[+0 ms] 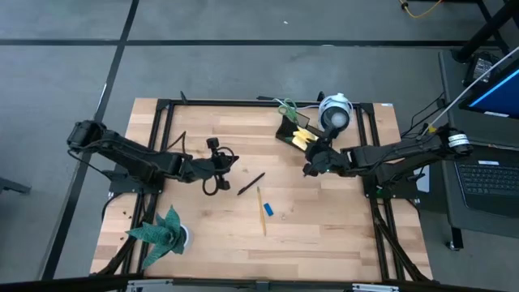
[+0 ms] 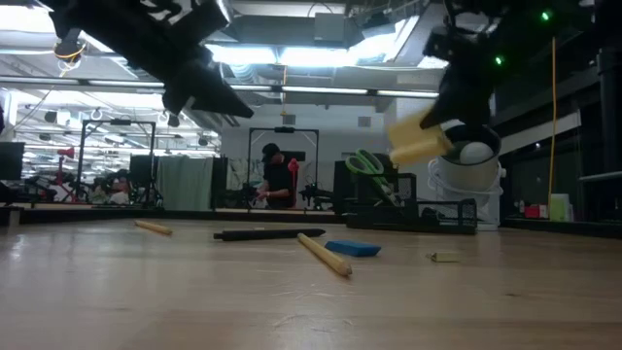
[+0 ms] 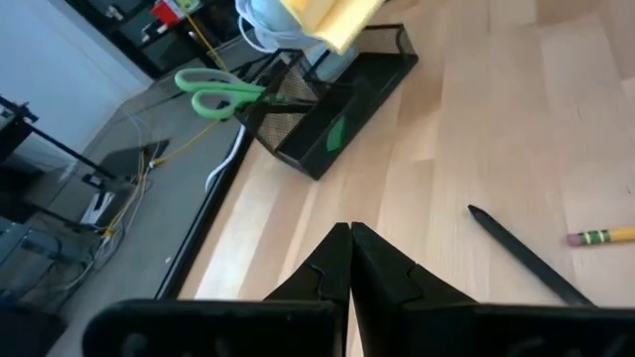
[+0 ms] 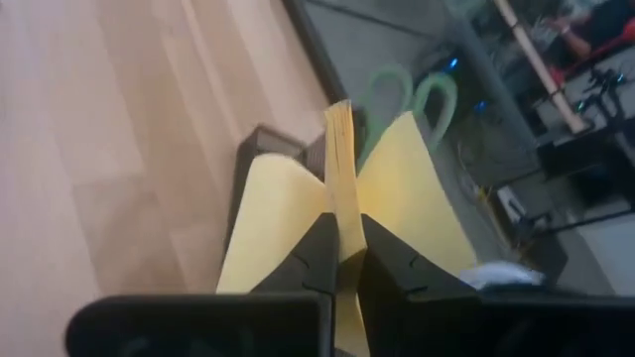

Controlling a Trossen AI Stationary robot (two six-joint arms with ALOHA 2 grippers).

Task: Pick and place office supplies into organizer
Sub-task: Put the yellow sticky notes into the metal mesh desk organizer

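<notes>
Over the wooden surface (image 1: pixel 324 235), seen from above, the right gripper (image 1: pixel 310 168) hangs just beside the black organizer (image 1: pixel 293 134), its fingers clamped on the yellow sticky-note pad (image 1: pixel 303 139), apparently lined up for a drop, while the left gripper (image 1: pixel 229 159), fingers clenched on nothing, waits above the black pen (image 1: pixel 250 183). At table height the pad (image 2: pixel 420 142) rides clear above the organizer (image 2: pixel 398 206), where the green-handled scissors (image 2: pixel 367 163) already stand; a pencil (image 2: pixel 324 254), the small blue block (image 2: pixel 353 249) and the pen (image 2: pixel 269 233) lie loose. From the left wrist, the tray (image 3: pixel 327 114) holds scissors (image 3: pixel 218 89) and a tiny green piece (image 3: pixel 335 132); from the right wrist, the fingers (image 4: pixel 382 260) pinch the pad's (image 4: pixel 342 169) edge so its sheets splay.
</notes>
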